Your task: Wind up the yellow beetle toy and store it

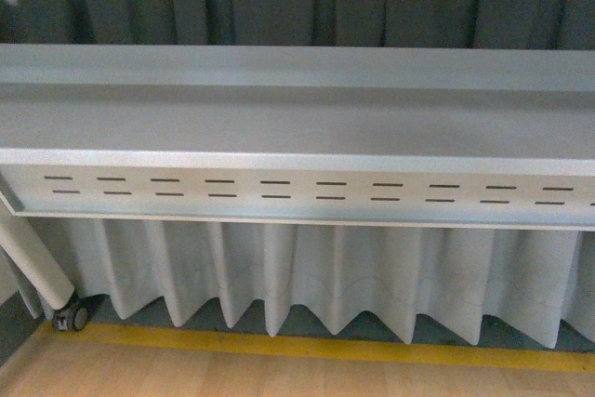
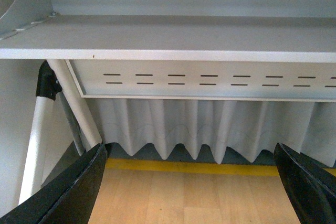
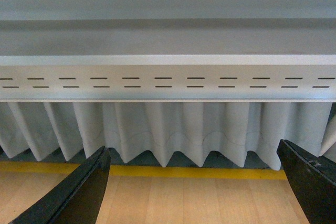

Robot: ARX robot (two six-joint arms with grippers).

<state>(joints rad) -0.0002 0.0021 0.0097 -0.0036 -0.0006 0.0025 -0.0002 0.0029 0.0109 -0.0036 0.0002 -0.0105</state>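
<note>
The yellow beetle toy is out of view in all three views. My left gripper (image 2: 191,182) is open, its black fingers (image 2: 79,187) wide apart over bare wooden floor, nothing between them. My right gripper (image 3: 194,184) is open too, its dark fingertips (image 3: 86,190) spread with only floor between them. Neither arm shows in the front view.
A white table (image 1: 297,127) with a slotted front panel (image 1: 297,191) spans each view. A pleated white curtain (image 1: 307,276) hangs below it, above a yellow floor stripe (image 1: 307,348). A slanted white table leg (image 2: 79,108) and a caster wheel (image 1: 72,316) stand at the left.
</note>
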